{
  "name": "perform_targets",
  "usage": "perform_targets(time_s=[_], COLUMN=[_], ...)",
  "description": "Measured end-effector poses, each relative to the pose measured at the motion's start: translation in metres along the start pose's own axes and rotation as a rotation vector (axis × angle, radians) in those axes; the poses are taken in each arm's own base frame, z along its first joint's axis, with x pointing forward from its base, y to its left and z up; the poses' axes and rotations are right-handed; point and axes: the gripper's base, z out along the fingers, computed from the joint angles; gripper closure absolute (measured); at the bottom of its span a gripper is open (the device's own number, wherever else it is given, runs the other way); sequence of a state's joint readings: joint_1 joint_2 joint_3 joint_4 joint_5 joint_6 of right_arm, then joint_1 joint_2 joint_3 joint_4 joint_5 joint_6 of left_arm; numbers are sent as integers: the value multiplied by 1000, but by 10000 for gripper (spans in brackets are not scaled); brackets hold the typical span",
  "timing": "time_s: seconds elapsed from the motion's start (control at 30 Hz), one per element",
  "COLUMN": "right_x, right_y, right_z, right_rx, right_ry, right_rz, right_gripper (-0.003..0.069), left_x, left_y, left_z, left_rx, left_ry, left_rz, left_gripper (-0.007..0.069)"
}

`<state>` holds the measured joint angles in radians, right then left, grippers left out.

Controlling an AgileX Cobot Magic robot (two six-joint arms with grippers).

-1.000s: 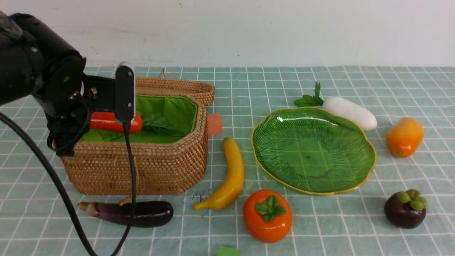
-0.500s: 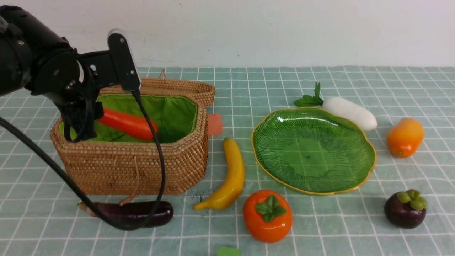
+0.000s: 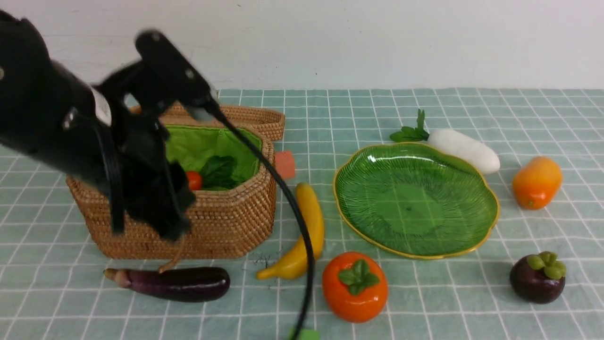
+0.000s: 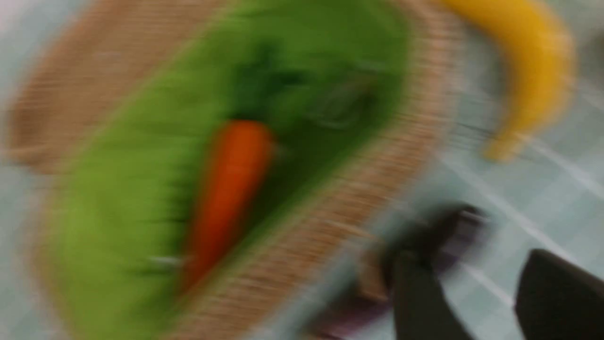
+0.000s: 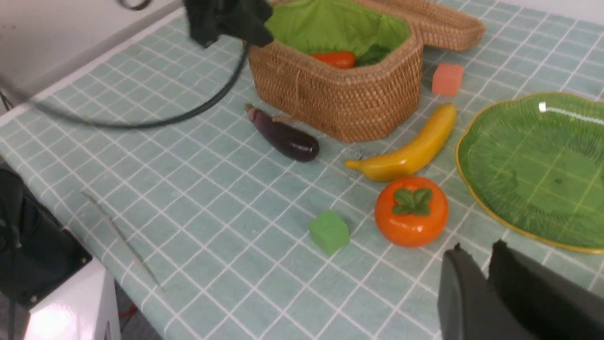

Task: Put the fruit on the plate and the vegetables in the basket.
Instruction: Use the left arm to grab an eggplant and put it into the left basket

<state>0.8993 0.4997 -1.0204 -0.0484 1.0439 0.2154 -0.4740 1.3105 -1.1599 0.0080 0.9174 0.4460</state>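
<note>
The carrot [image 3: 193, 180] lies inside the basket [image 3: 226, 222] on its green lining. My left gripper [image 4: 472, 259] is open with nothing between its fingers, just outside the basket's front wall; its arm [image 3: 132, 179] is blurred and hides part of the basket. The eggplant [image 3: 174, 283] lies in front of the basket. The banana [image 3: 302, 236] and persimmon [image 3: 355, 285] lie between the basket and the bare green plate [image 3: 415, 198]. The radish [image 3: 465, 148] is behind the plate, with the mango [image 3: 537, 182] and mangosteen [image 3: 538, 278] to its right. My right gripper [image 5: 476, 248] is part open, high above the table.
A pink block [image 3: 284, 164] sits beside the basket's right wall and a green block [image 5: 329, 231] near the table's front edge. The basket's lid [image 3: 236, 115] lies open behind it. The left arm's black cable [image 3: 288, 203] loops across the banana.
The left gripper has let go of the carrot, which now lies in the basket. The left arm swung up and over to the basket's front side. The right arm has not moved.
</note>
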Motion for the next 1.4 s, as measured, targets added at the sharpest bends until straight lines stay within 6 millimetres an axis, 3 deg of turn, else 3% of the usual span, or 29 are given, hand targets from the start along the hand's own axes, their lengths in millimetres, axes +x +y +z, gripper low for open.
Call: perform_targets(time_s=[0.03, 0.07, 0.1, 0.23, 0.33, 0.37, 0.5, 0.63, 1.0, 1.1, 1.2, 1.3, 1.4], right_x=[1, 1, 1, 0, 0, 0, 1, 1, 2, 2, 2, 2, 2], right_y=[1, 1, 1, 1, 2, 3, 6, 10, 13, 13, 13, 14, 14], right_z=[0, 0, 0, 0, 0, 0, 0, -1, -1, -1, -1, -1, -1], right_rx=[-6, -6, -8, -9, -21, -32, -66, -112, -143, -146, -146, -149, -150], right_ry=[6, 7, 7, 4, 3, 2, 6, 16, 21, 21, 21, 21, 22], right_rz=[4, 4, 5, 2, 8, 8, 12, 37, 43, 37, 35, 36, 35], right_gripper=[564, 564, 564, 564, 564, 564, 564, 564, 564, 564, 564, 564, 564], left_x=[12, 13, 24, 36, 34, 30, 23, 25, 30, 31, 34, 34, 34], left_y=[-26, -28, -44, -57, -55, -51, -45, -41, -39, -40, -41, -41, -42], left_z=[9, 11, 24, 53, 69, 78, 102, 124, 167, 171, 172, 172, 172], left_rx=[114, 125, 194, 251, 213, 169, 93, 41, -11, -5, 8, 11, 11], left_ry=[95, 105, 183, 294, 284, 250, 204, 242, 284, 295, 316, 322, 322], left_rz=[51, 57, 100, 142, 177, 205, 279, 364, 426, 426, 409, 403, 405], left_gripper=[494, 494, 529, 491, 374, 285, 97, 34, 60, 61, 103, 205, 221])
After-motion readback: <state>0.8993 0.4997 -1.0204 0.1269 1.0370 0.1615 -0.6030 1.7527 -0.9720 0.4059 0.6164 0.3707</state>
